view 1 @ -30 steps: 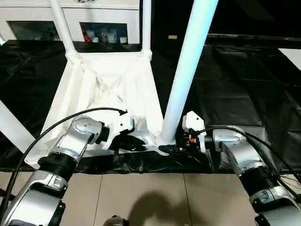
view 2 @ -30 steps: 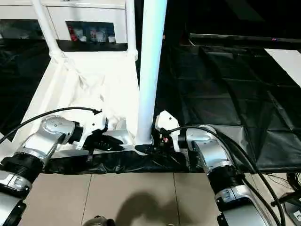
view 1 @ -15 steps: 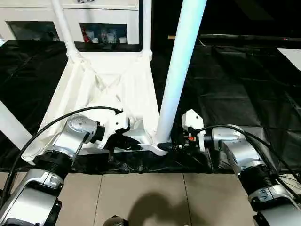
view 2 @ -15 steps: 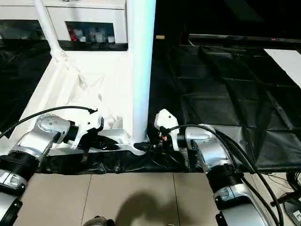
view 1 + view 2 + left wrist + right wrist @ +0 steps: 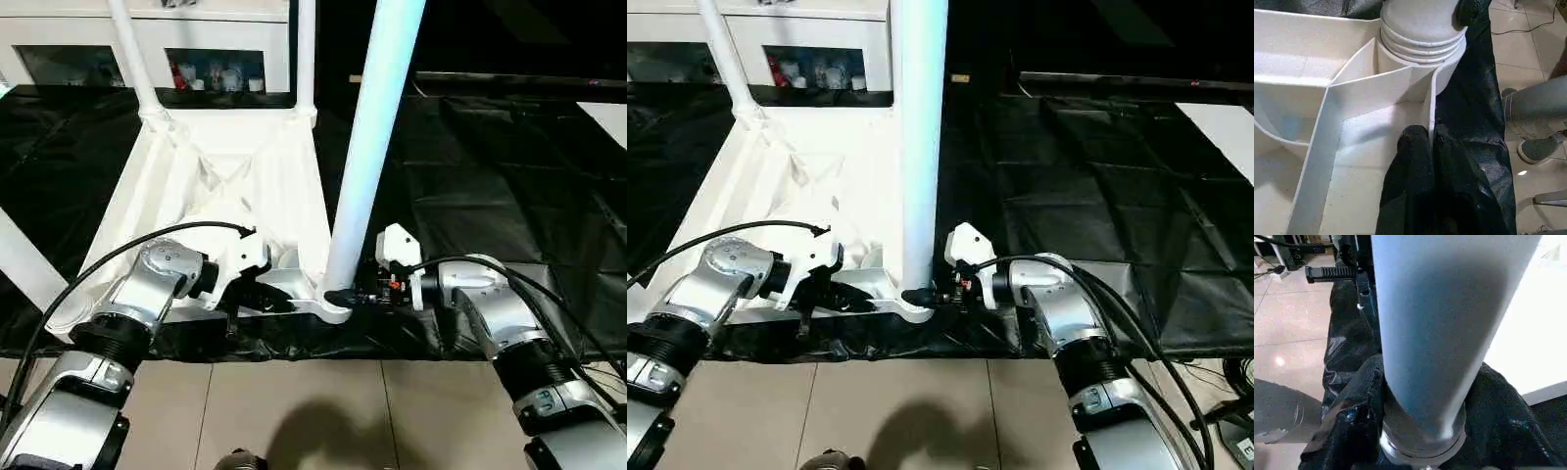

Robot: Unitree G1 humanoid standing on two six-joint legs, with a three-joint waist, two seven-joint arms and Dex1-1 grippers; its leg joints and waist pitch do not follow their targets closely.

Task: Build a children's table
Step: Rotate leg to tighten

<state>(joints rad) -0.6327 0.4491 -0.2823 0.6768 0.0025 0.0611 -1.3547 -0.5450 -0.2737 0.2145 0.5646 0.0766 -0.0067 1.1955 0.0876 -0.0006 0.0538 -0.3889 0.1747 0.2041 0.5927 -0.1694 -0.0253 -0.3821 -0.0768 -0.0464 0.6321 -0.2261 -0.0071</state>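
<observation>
On the big black-covered work table (image 5: 490, 186), near its front edge: the white plastic rectangular tabletop (image 5: 235, 186) lies upside down, ribbed underside up. Tall white tubular legs stand in both far corner sockets (image 5: 132, 59) (image 5: 306, 54); another slants past the near-left corner (image 5: 24, 264). The fourth, the near-right leg (image 5: 377, 127), rises upright from its rounded corner socket (image 5: 333, 304). Judged: all four legs placed; what remains is seating this last one fully, then turning the table over.

Left gripper (image 5: 257, 296) is clenched on the tabletop's near rim wall. Right gripper (image 5: 351, 297) sits at the foot of the near-right leg, one finger on each side, and has just closed.

Left wrist view adds the thin rim wall (image 5: 1431, 112) pinched between the black fingers (image 5: 1410, 161), plus a person's leg and shoe (image 5: 1540, 147) on the tiled floor. Right wrist view adds the grooved collar (image 5: 1422, 438) where leg meets socket, hidden from the head views.
</observation>
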